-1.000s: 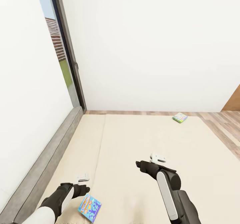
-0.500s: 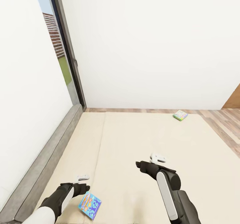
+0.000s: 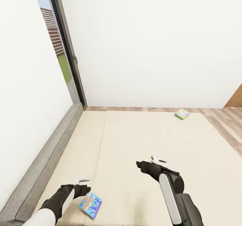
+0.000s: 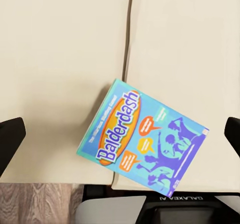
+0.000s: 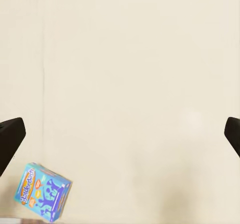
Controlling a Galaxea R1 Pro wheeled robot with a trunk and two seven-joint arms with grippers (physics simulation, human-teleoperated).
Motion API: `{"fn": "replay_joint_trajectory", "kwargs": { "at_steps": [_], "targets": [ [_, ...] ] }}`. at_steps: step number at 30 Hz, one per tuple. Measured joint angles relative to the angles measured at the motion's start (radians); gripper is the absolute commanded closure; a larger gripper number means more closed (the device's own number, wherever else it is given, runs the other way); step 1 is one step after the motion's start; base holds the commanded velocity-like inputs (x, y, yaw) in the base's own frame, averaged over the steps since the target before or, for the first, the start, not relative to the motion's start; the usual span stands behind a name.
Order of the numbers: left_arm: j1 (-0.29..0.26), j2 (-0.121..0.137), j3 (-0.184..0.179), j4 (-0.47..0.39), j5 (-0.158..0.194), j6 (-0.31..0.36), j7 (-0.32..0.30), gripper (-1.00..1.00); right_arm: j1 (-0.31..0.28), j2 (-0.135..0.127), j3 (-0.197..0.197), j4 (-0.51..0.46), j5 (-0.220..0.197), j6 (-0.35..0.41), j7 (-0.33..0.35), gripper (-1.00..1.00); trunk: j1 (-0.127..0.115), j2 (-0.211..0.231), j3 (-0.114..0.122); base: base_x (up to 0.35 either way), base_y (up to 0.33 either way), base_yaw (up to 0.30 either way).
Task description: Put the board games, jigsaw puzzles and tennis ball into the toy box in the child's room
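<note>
A blue-purple board game point(image 3: 90, 204) lies flat on the beige bed point(image 3: 144, 142) near its front edge. It is titled Balderdash in the left wrist view point(image 4: 142, 136) and also shows in the right wrist view point(image 5: 44, 191). My left gripper point(image 3: 83, 185) hangs open just above and left of it, fingers spread wide to either side point(image 4: 120, 134). A green-edged board game point(image 3: 182, 114) lies at the bed's far right corner. My right gripper point(image 3: 156, 161) is open over bare mattress mid-bed point(image 5: 120, 136).
A low grey headboard point(image 3: 47, 162) runs along the bed's left side against a white wall. A tall dark-framed window point(image 3: 62, 58) stands in the far left corner. Wooden floor point(image 3: 225, 120) borders the bed at the back and right.
The whole picture has shifted: the bed and both games sit slightly higher in the view, so the camera moved. Both arms keep the same pose and both grippers stay open.
</note>
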Motion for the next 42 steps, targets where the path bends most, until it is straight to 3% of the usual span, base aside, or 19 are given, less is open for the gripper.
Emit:
{"fn": "replay_joint_trajectory", "kwargs": {
  "at_steps": [6,9,12,14,20,27,42],
  "targets": [
    [0.0,0.0,0.0,0.0,0.0,0.0,0.0,-1.0,0.006,0.0,-0.003,-0.011,-0.004,0.006,0.116,-1.0,0.0,0.0,-0.01,0.0,0.0,0.0],
    [0.0,0.0,0.0,0.0,0.0,0.0,0.0,-1.0,0.007,0.0,-0.007,-0.013,-0.016,0.008,0.239,-1.0,0.0,0.0,-0.015,0.0,0.0,0.0],
    [0.0,0.0,0.0,0.0,0.0,0.0,0.0,-1.0,0.007,0.0,-0.011,-0.014,-0.025,0.009,0.32,-1.0,0.0,0.0,-0.02,0.0,0.0,0.0],
    [0.0,0.0,0.0,0.0,0.0,0.0,0.0,-1.0,0.007,0.0,-0.017,-0.015,-0.024,0.008,0.429,-1.0,0.0,0.0,-0.023,0.0,0.0,0.0],
    [0.0,0.0,0.0,0.0,0.0,0.0,0.0,-1.0,0.006,-0.027,-0.028,-0.015,-0.02,-0.007,0.56,-1.0,0.0,0.0,-0.033,0.0,0.0,0.0],
    [0.0,0.0,0.0,0.0,0.0,0.0,0.0,-1.0,0.005,-0.033,-0.037,-0.015,-0.02,-0.011,0.591,-1.0,0.0,0.0,-0.039,0.0,0.0,0.0],
    [0.0,0.0,0.0,0.0,0.0,0.0,0.0,-1.0,0.004,-0.033,-0.04,-0.012,-0.02,-0.011,0.589,-1.0,0.0,0.0,-0.04,0.0,0.0,0.0]
  ]
}}
